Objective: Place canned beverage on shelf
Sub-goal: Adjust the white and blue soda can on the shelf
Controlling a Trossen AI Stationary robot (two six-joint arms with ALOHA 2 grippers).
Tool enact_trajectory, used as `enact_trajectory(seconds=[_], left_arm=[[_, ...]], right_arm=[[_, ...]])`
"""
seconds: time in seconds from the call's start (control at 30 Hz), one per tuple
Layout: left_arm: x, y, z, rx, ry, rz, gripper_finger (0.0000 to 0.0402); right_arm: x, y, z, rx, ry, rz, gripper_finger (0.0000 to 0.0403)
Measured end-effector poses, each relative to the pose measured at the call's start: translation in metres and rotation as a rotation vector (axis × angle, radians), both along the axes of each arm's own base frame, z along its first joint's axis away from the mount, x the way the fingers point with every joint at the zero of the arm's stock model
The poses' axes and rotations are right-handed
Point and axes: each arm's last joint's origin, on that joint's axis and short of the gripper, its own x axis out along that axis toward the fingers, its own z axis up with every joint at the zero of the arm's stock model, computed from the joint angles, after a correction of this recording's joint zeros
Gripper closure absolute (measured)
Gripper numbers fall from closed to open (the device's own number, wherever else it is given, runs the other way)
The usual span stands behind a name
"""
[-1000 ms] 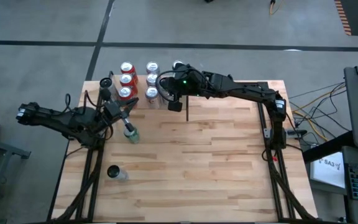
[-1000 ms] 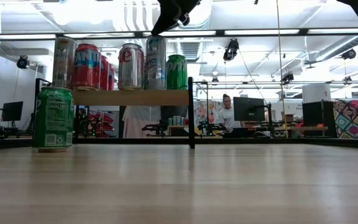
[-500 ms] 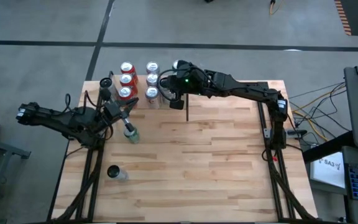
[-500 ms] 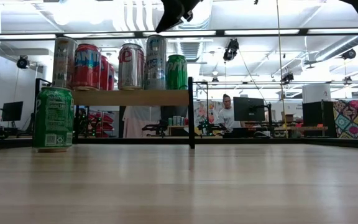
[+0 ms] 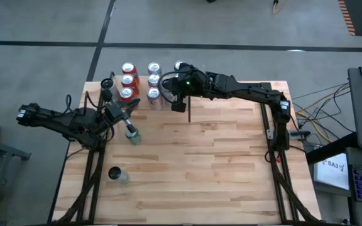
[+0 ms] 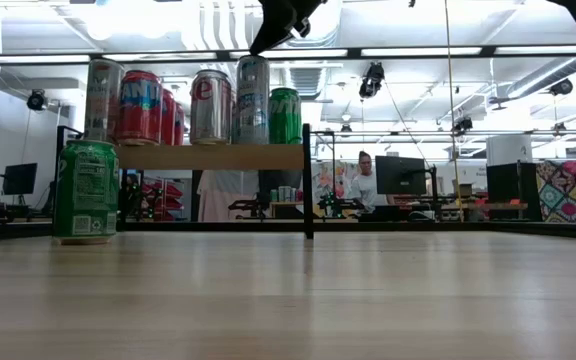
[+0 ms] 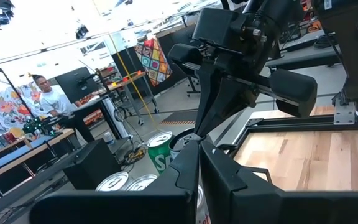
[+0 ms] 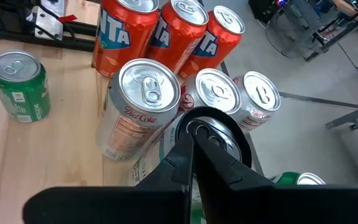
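Observation:
The shelf [image 6: 208, 157] stands at the table's far left and carries several cans: red ones [image 8: 166, 31], silver Diet Coke ones [image 8: 138, 106] and a green one [image 6: 284, 115]. My right gripper [image 8: 194, 146] is shut and hovers right over the dark top [image 8: 225, 134] of a pale can [image 6: 251, 100] on the shelf. In the low view that gripper [image 6: 263, 40] points down just above this can. My left gripper [image 7: 199, 165] is shut, level, at the shelf's near left side [image 5: 131, 110]. A green can [image 5: 132, 135] stands upright on the table. My right gripper's shut fingertips [image 8: 188, 143] stand just over the pale can's dark top, slanting down from the table's right. The fingers hide the spot below them, and I cannot tell whether they touch the can.
Another can [image 5: 115, 174] is on the table near the left front. The shelf's black post [image 6: 308, 180] stands at its right end. The plank tabletop [image 5: 219, 163] spreads to the right and front. A person sits at desks in the room behind.

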Motion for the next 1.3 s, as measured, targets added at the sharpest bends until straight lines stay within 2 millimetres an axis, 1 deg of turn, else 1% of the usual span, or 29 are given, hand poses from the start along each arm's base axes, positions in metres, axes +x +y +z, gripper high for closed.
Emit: enact_trajectory(seconds=[0.2, 0.33, 0.5, 0.57, 0.73, 0.83, 0.97, 1.07, 1.3], left_arm=[[0.0, 0.0, 0.0, -0.001, -0.004, 0.0, 0.0402], [0.0, 0.0, 0.0, -0.001, -0.005, 0.0, 0.0402], [0.0, 0.0, 0.0, -0.001, -0.004, 0.0, 0.0402], [0.0, 0.0, 0.001, 0.0, -0.004, 0.0, 0.0402], [0.0, 0.0, 0.001, 0.002, -0.002, 0.0, 0.0402], [0.0, 0.0, 0.001, 0.002, -0.002, 0.0, 0.0402], [0.0, 0.0, 0.001, 0.003, -0.002, 0.0, 0.0402], [0.0, 0.0, 0.001, 0.003, -0.002, 0.0, 0.0402], [0.0, 0.0, 0.001, 0.003, -0.002, 0.0, 0.0402]], right_arm=[[0.001, 0.001, 0.001, -0.003, -0.01, 0.002, 0.0394], [-0.001, 0.001, 0.007, -0.022, -0.016, -0.002, 0.0394], [-0.013, 0.001, 0.017, -0.072, 0.016, -0.084, 0.0394], [-0.017, -0.004, 0.018, -0.078, 0.025, -0.11, 0.0394], [-0.02, -0.019, 0.01, -0.064, 0.059, -0.155, 0.0394], [-0.018, -0.023, 0.003, -0.059, 0.077, -0.163, 0.0394], [-0.016, -0.024, -0.002, -0.057, 0.087, -0.155, 0.0394], [-0.014, -0.022, -0.002, -0.029, 0.069, -0.1, 0.0394], [-0.013, -0.017, -0.001, -0.029, 0.065, -0.076, 0.0394]])
